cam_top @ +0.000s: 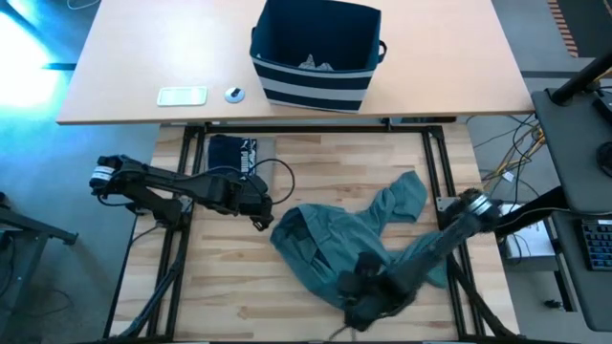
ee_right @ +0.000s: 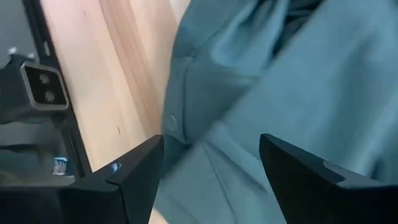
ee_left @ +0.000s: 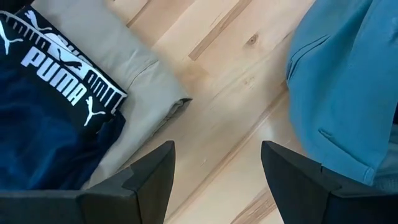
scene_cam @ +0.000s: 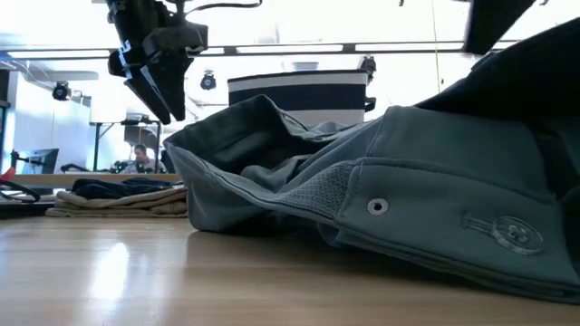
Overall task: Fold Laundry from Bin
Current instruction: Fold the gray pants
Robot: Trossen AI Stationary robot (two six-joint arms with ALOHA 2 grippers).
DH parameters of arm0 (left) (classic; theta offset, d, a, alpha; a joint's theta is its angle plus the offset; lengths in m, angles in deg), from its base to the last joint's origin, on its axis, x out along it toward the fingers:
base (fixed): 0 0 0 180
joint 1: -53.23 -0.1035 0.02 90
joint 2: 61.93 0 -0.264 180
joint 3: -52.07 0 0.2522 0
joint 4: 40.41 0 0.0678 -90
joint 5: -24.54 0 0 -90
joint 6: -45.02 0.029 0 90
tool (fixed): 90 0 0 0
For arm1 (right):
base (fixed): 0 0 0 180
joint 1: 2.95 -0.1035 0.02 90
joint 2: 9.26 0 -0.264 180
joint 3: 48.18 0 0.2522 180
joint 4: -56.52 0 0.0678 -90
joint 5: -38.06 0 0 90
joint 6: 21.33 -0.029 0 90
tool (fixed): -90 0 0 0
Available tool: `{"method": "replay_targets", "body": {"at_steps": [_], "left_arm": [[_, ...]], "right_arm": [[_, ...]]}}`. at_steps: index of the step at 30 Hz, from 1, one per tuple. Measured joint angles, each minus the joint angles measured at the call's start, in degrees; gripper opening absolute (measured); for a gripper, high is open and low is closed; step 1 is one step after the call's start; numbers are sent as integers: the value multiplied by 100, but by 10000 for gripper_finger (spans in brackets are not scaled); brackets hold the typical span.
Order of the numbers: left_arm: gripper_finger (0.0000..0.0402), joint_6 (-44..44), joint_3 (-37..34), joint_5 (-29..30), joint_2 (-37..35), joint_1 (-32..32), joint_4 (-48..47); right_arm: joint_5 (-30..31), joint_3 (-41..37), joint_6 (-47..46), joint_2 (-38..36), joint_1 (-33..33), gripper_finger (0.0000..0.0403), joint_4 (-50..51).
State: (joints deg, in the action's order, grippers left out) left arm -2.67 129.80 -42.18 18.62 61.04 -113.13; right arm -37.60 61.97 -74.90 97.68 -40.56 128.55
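Only the high view showed grey pieces [cam_top: 316, 65] inside the bin [cam_top: 316, 84], while both spread-fingered, empty grippers, left gripper [cam_top: 260, 212] and right gripper [cam_top: 361, 308], flanked the crumpled teal garment [cam_top: 339, 239].

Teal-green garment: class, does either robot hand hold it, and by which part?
Neither. The right hand stands open over the teal-green garment; the left hand is open above bare table.

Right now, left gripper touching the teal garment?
Apart. The left wrist view shows the left gripper open over bare wood, the teal garment lying off to one side of its fingers.
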Motion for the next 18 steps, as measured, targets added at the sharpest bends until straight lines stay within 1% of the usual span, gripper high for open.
{"method": "replay_targets", "body": {"at_steps": [2,5,8,10,12,14,16,18], "left_arm": [[222,127,0,4,0,0,-1],[222,428,0,5,0,0,-17],[222,779,0,7,0,0,-33],[222,1005,0,9,0,-7,-35],[222,1236,0,11,0,-7,-39],[222,1430,0,13,0,-4,-54],[222,1694,0,15,-2,-4,-61],[222,2002,0,-22,-4,30,-55]], "right_arm": [[-93,437,0,400,95,259,171],[-111,1221,-108,972,131,265,757],[-147,1958,-828,1444,138,270,1841],[-449,2291,-1495,1721,138,270,2545],[-941,2433,-2192,1953,144,271,3160],[-1362,2351,-2687,2017,151,270,3128],[-1488,2192,-3350,1898,152,266,3168],[-1480,2085,-3867,1659,162,257,3157]]}}
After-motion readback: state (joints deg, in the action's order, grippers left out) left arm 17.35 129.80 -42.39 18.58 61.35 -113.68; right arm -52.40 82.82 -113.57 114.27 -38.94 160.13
